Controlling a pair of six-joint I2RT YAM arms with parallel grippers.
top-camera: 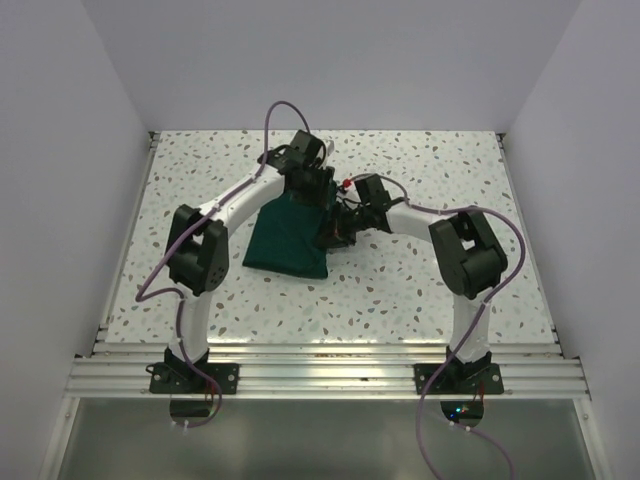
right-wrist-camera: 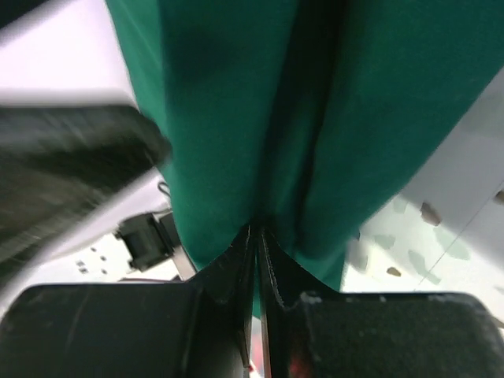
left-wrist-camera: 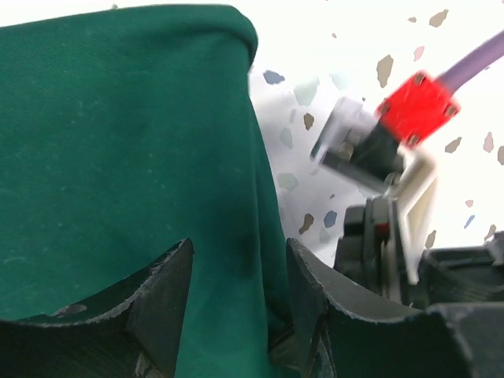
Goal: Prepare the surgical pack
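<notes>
- You have one green cloth drape (top-camera: 283, 240), two arms and two grippers in the top view.
- The drape sits folded just left of the frame's centre on the speckled table (top-camera: 430, 290).
- Your left gripper (left-wrist-camera: 238, 248) stands with its jaws apart. A fold of the drape runs through the gap, and you cannot tell whether either finger presses it.
- Your right gripper (right-wrist-camera: 256, 234) is pinched nearly closed on a fold of the drape, and the cloth rises taut from its tips.
- Both grippers meet at the drape's upper right edge, close together. In your left wrist view, the red connector (left-wrist-camera: 417, 106) sits just beside the cloth.
- The drape's lower edge lies well apart from the aluminium rail (top-camera: 330, 372).
- Bare table surrounds the drape, widest toward the right and lower right of the frame.
</notes>
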